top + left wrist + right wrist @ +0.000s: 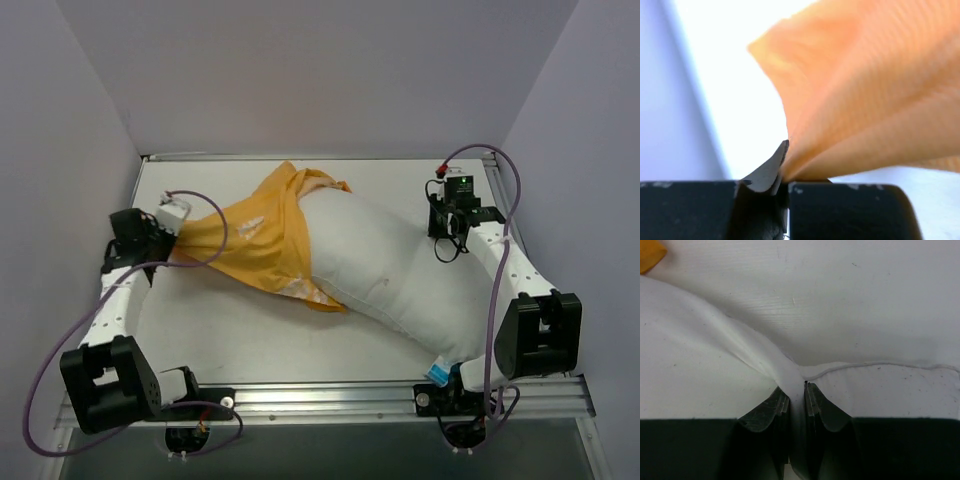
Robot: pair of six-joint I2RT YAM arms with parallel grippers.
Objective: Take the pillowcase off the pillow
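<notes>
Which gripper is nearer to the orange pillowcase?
Left. The left gripper is shut on an end of the pillowcase; the right gripper pinches the pillow on its right side, away from the orange fabric.

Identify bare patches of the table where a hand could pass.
Bare: the near strip of white table between the orange-yellow fabric pillowcase, plump white pillow and the aluminium front rail; also the far strip behind them. Crowded: the diagonal middle and the right edge by the right gripper.
</notes>
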